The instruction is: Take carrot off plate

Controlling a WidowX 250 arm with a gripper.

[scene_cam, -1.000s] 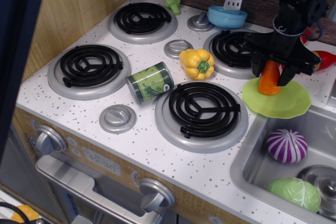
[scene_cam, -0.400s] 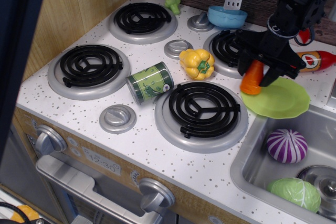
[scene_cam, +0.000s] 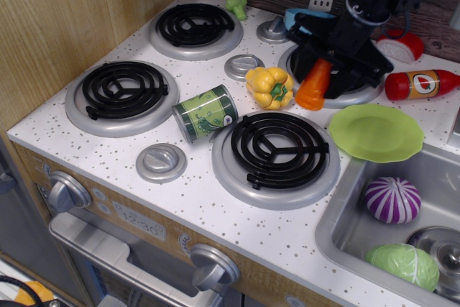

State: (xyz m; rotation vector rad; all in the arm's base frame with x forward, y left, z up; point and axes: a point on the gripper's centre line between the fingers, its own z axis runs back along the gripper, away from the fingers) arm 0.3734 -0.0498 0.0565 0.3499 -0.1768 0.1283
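Note:
The orange carrot [scene_cam: 314,86] hangs tilted in my black gripper [scene_cam: 321,77], which is shut on its upper part. It is held above the counter between the yellow pepper and the back right burner, to the left of the plate. The lime-green plate [scene_cam: 376,132] lies bare on the counter beside the sink, with nothing on it. The carrot's thick end points down and left, just above the front right burner's far rim.
A yellow toy pepper [scene_cam: 269,86] and a green can [scene_cam: 205,113] lie left of the carrot. A blue bowl [scene_cam: 302,17], red ketchup bottle [scene_cam: 422,84] and broccoli [scene_cam: 236,4] sit at the back. The sink [scene_cam: 338,221] holds a purple and a green cabbage.
My gripper lifted the carrot off the plate and carried it left, past the plate's edge, to over the gap near the pepper. The plate stayed in place.

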